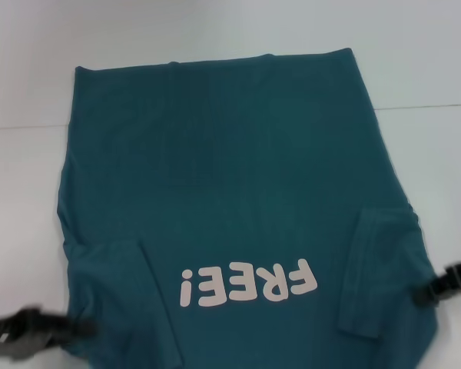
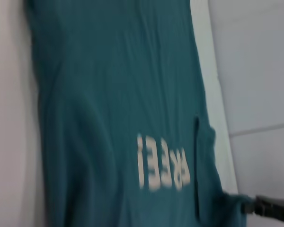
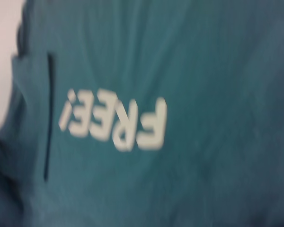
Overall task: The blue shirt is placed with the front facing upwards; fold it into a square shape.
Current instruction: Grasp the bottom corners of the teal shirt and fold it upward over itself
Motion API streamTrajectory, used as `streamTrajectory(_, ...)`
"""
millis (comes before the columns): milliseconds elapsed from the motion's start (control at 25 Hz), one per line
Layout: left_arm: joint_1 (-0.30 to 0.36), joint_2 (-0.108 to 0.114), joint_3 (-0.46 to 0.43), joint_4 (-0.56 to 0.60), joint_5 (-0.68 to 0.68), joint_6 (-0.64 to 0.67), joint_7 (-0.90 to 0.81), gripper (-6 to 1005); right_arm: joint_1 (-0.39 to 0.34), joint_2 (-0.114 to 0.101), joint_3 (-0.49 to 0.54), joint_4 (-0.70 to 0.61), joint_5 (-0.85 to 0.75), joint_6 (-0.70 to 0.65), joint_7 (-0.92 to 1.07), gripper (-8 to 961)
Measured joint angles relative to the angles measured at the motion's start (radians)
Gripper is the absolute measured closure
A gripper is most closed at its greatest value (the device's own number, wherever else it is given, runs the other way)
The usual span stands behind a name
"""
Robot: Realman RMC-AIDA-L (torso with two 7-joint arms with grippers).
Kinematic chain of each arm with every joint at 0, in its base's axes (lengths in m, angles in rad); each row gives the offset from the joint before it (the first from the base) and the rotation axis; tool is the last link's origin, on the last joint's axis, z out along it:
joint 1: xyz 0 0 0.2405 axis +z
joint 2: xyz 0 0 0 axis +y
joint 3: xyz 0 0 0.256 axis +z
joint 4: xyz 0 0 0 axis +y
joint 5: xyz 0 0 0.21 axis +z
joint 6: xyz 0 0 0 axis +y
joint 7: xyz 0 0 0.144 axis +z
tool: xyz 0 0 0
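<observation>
Head view: the blue shirt (image 1: 238, 200) was seen spread front-up across the white table (image 1: 31, 184), hem at the far side, the white "FREE!" lettering (image 1: 250, 284) upside down near the robot. Both short sleeves had been laid inward over the body — the left sleeve (image 1: 142, 300) beside the exclamation mark, the right sleeve (image 1: 376, 269) beyond the letter F. The far hem edge was straight and fully exposed, and bare table was left beyond it and along both long sides, wider at the left. A thin seam line (image 1: 422, 106) in the table surface was visible to the right of the far corner.

The left gripper (image 1: 81, 328) was placed at the shirt's near left edge, and the right gripper (image 1: 424, 295) at the near right edge, each touching the cloth at the shoulder region. The fabric was bunched slightly at the right contact, and the right claw was almost shut, pinching cloth, but how far the left claw was opened, or whether cloth was pinched in it, could not be told — the fingertips were smeared or covered by fabric.

The collar end and both near corners were cut off by the frame's lower edge. In the left wrist view the shirt (image 2: 113, 109) filled most of the frame, with the right gripper (image 2: 255, 205) seen at its far edge. In the right wrist view cloth, lettering and a bit of white table were shown, much blurred.
</observation>
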Motion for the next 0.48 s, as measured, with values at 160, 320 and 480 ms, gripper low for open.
streamTrajectory(160, -0.081, 0.002, -0.002, -0.033, -0.005, -0.096, -0.045, 974, 0.025, 0.007, 0.010, 0.027, 0.050, 0.066, 0.016, 907)
streamTrajectory(320, -0.132, 0.002, -0.019, -0.034, -0.023, -0.149, -0.065, 974, 0.032, 0.007, 0.042, 0.034, 0.080, 0.120, 0.038, 907)
streamTrajectory(480, -0.171, 0.013, -0.037, -0.031, -0.028, -0.195, -0.094, 973, 0.033, -0.007, 0.089, 0.028, 0.109, 0.135, 0.047, 906)
